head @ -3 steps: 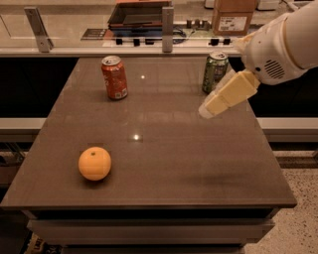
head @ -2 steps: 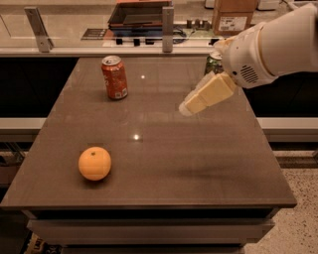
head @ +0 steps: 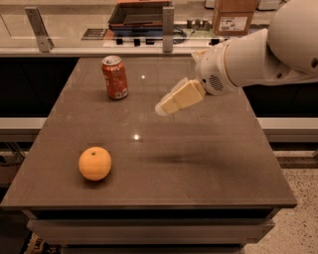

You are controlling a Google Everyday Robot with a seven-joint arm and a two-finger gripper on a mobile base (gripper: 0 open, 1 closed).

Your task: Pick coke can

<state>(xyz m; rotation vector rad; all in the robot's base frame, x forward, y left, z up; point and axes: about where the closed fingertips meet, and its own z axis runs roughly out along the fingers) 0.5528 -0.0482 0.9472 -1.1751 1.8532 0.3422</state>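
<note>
- My pincer [head: 165,106] hangs in the air above the middle of the table [head: 213,173], a little toward the far edge, angled down and to the near-left. It touches nothing.
- I cannot tell whether the pincer is spread or pressed together; it shows as one pale wedge.
- My arm [head: 258,54] reaches in from beyond the right edge, its bulk covering the far right corner of the table.
- A soft shadow [head: 198,159] lies on the table nearer the front edge than the pincer.
- The coke can [head: 115,78] stands upright toward the far left corner, silver top up, well apart from the pincer and to its left. Only tabletop with a small glint of light [head: 143,77] shows between the two.
- An orange [head: 95,163] sits toward the near left corner, well apart from both the can and the pincer, and off the line between them.
- Beyond the far edge runs a counter [head: 64,42] with a dark tray [head: 141,12], a cardboard box [head: 234,17] and two metal posts [head: 168,29].
</note>
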